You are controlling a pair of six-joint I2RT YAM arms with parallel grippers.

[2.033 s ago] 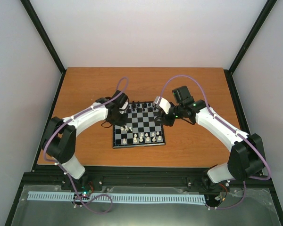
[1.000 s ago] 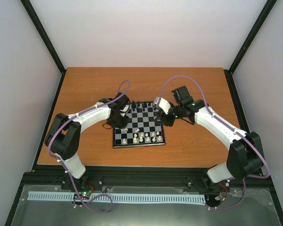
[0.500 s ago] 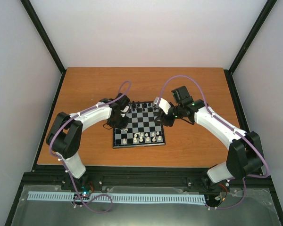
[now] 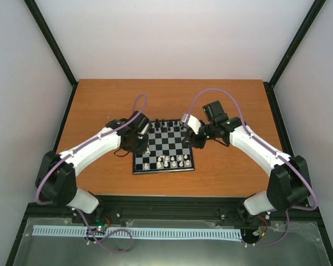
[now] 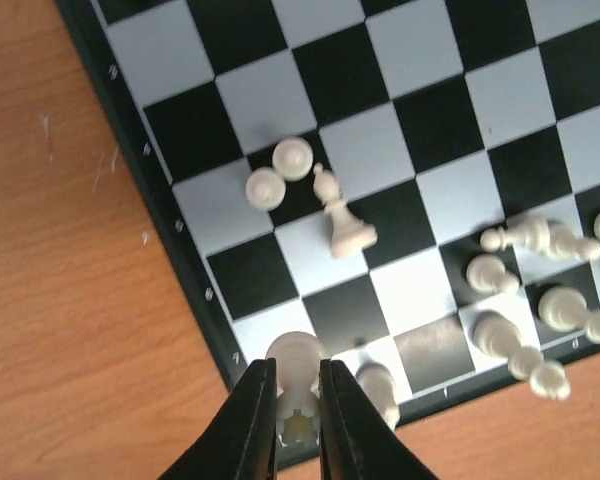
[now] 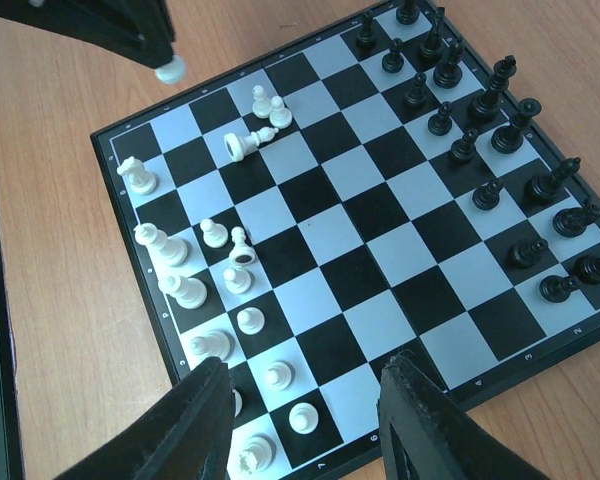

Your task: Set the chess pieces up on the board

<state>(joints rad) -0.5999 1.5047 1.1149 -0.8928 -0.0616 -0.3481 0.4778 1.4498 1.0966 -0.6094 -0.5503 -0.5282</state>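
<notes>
Left wrist: left gripper (image 5: 297,375) is clamping a white rook (image 5: 296,427) over the board (image 5: 420,130) corner, its arm now sprawling flatter; right gripper (image 6: 308,365) is gaping.

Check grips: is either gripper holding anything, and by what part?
Left gripper holds a cream-white rook-like piece, pinched by its sides near the crenellated top. Right gripper is open and holds nothing.

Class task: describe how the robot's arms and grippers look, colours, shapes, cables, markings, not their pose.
The left arm and right arm have rounded white shells, black joints and a looping purple cable. A green light glows near the right wrist. The left gripper and right gripper have black tapered fingers.
</notes>
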